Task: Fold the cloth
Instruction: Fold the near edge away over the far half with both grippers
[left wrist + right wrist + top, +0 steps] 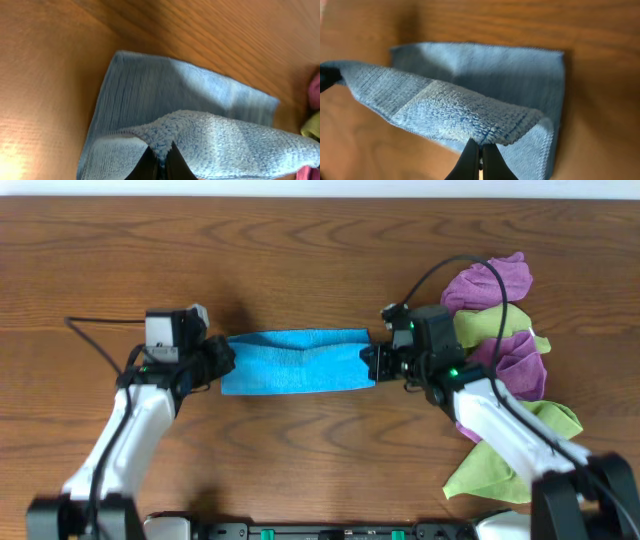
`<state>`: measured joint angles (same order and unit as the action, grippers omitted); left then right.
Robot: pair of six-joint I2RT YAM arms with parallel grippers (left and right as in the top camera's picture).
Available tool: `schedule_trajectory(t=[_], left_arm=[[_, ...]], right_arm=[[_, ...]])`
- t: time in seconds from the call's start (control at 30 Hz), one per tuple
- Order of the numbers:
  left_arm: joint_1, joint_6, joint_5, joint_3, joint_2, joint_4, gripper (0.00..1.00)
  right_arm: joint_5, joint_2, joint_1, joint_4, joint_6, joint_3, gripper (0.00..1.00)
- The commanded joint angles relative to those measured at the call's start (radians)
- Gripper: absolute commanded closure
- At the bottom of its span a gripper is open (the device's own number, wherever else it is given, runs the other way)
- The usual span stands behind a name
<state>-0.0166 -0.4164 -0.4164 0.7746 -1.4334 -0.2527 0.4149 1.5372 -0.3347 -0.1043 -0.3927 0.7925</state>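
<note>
A blue cloth [295, 362] lies stretched between my two grippers at the table's middle, partly folded over itself. My left gripper [214, 363] is shut on its left end; in the left wrist view the jaws [161, 156] pinch a raised fold of the blue cloth [210, 135] above the flat lower layer. My right gripper [372, 364] is shut on its right end; in the right wrist view the jaws [480, 152] pinch the lifted edge of the cloth [465, 107] over the lower layer.
A pile of purple cloths [505, 320] and green cloths [510, 450] lies at the right, beside and under my right arm. Bare wooden table [300, 250] surrounds the blue cloth.
</note>
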Motion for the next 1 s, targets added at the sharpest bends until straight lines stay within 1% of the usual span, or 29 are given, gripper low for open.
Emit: schedule_trajectory(t=[0.0, 0.1, 0.2, 0.33, 0.43, 0.63, 0.67, 0.7, 0.73, 0.8, 0.83, 0.87, 0.9, 0.93, 0.97], left_arm=[[0.011, -0.011, 0.008, 0.073, -0.092, 0.037, 0.94], [0.024, 0.001, 0.003, 0.175, -0.182, 0.023, 0.94], [0.024, 0.052, 0.001, 0.259, -0.221, -0.092, 0.94], [0.024, 0.073, 0.000, 0.263, -0.218, -0.222, 0.94], [0.023, 0.122, 0.003, 0.262, -0.219, -0.320, 0.94], [0.023, 0.126, 0.032, 0.262, -0.219, -0.395, 0.94], [0.023, 0.125, 0.032, 0.262, -0.219, -0.394, 0.89], [0.023, 0.125, 0.032, 0.262, -0.219, -0.393, 0.60], [0.023, 0.125, 0.032, 0.262, -0.219, -0.394, 0.41], [0.025, 0.126, 0.032, 0.262, -0.217, -0.402, 0.39], [0.027, 0.126, 0.032, 0.263, -0.216, -0.406, 0.16], [0.030, 0.126, 0.032, 0.263, -0.213, -0.409, 0.02], [0.031, 0.133, 0.031, 0.263, -0.209, -0.408, 0.02], [0.031, 0.135, 0.031, 0.264, -0.204, -0.408, 0.02], [0.030, 0.145, 0.028, 0.267, -0.198, -0.408, 0.14]], right_arm=[[-0.007, 0.066, 0.024, 0.042, -0.015, 0.076, 0.98], [-0.003, 0.129, 0.034, 0.034, -0.014, 0.164, 0.98], [0.010, 0.147, 0.032, -0.029, -0.014, 0.216, 0.98], [0.047, 0.146, 0.029, -0.163, -0.014, 0.218, 0.99], [0.046, 0.146, 0.027, -0.286, -0.010, 0.217, 0.98], [0.044, 0.146, 0.027, -0.379, 0.006, 0.217, 0.98], [0.045, 0.146, 0.027, -0.378, 0.009, 0.217, 0.83], [0.045, 0.146, 0.027, -0.378, 0.009, 0.217, 0.45], [0.045, 0.146, 0.027, -0.378, 0.009, 0.217, 0.33], [0.045, 0.146, 0.029, -0.377, 0.020, 0.219, 0.18], [0.045, 0.146, 0.031, -0.377, 0.030, 0.222, 0.17], [0.045, 0.144, 0.035, -0.377, 0.035, 0.230, 0.19], [0.046, 0.142, 0.041, -0.377, 0.035, 0.239, 0.22], [0.046, 0.138, 0.045, -0.378, 0.035, 0.251, 0.32], [0.046, 0.135, 0.048, -0.378, 0.036, 0.266, 0.65]])
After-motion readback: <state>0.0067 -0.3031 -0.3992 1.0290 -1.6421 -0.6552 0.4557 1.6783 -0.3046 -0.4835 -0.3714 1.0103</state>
